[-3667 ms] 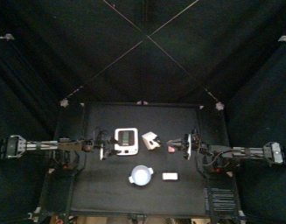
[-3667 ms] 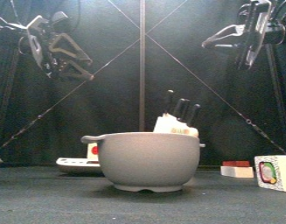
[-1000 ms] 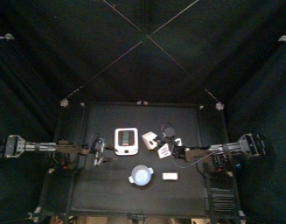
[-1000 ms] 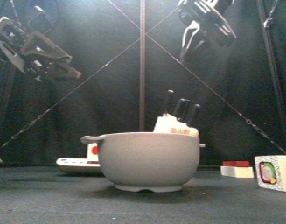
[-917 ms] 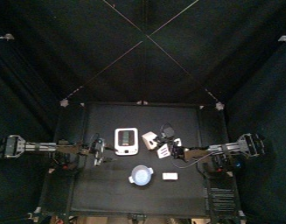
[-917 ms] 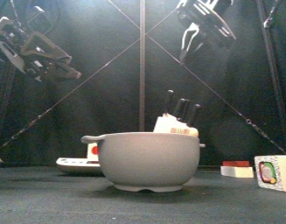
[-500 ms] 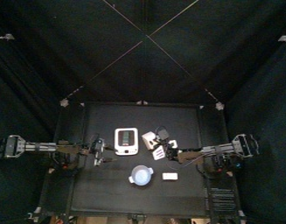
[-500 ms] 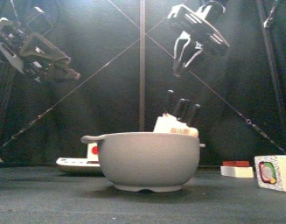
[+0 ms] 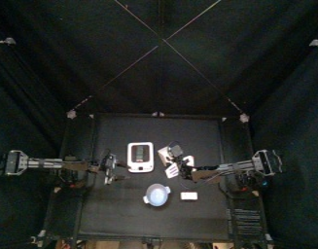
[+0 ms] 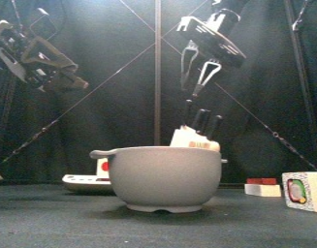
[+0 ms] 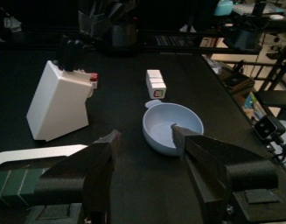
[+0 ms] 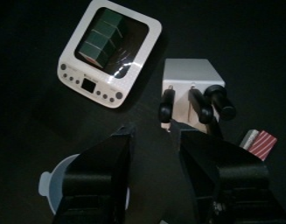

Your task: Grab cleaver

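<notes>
The cleaver [image 12: 264, 143] is one of the knives standing in the white knife block [image 12: 194, 87]. In the left wrist view the cleaver [image 11: 93, 79] shows only as a black handle at the block's top. In the front view the cleaver [image 10: 262, 184] stands behind the bowl. My right gripper [image 10: 200, 73] hangs high above the block, open and empty. From above, the right gripper [image 9: 184, 167] sits just right of the block [image 9: 166, 154]. My left gripper [image 11: 151, 188] rests open at the table's left.
A grey bowl [image 10: 158, 177] stands at the front middle, with a small printed carton [image 10: 303, 190] to its right. A white scale [image 9: 139, 154] lies left of the knife block. Several black knife handles [image 12: 191, 103] stick out of the block.
The right arm has swung in toward the middle and come lower over the knife block, and its jaws have spread from shut to open. The left arm has moved a little to the left and slightly down.
</notes>
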Controlling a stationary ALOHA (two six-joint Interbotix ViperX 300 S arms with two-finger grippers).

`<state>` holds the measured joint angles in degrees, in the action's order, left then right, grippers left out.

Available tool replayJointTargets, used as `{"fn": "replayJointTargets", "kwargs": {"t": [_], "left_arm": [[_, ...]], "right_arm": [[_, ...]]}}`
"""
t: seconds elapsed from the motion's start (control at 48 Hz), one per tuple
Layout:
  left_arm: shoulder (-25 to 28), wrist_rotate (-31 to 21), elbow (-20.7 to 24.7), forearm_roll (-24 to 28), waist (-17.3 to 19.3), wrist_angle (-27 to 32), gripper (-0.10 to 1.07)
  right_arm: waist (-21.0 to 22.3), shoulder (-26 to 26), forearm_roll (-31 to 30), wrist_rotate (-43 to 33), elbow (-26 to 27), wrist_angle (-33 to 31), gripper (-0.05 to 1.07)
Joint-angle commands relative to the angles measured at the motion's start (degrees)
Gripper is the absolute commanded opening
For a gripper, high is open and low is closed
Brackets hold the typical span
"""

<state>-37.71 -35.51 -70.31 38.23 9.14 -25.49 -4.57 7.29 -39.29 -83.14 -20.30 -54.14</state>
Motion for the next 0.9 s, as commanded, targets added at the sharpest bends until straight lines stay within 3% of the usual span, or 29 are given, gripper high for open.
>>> {"fn": "replayJointTargets", "kwargs": {"t": [0.0, 0.667, 0.875], "left_arm": [[0.0, 0.1, 0.6, -0.2, 0.4, -0.2, 0.87], [0.0, 0.1, 0.3, -0.1, 0.9, -0.2, 0.87], [0.0, 0.1, 0.2, -0.1, 1.0, -0.2, 0.87]], "right_arm": [[0.8, 0.6, -0.6, 0.1, 1.4, 0.3, 0.76], [2.9, -2.2, -0.7, 0.1, 1.1, 1.2, 0.74], [3.0, -2.4, 0.6, 0.2, 1.0, 1.2, 0.69]]}}
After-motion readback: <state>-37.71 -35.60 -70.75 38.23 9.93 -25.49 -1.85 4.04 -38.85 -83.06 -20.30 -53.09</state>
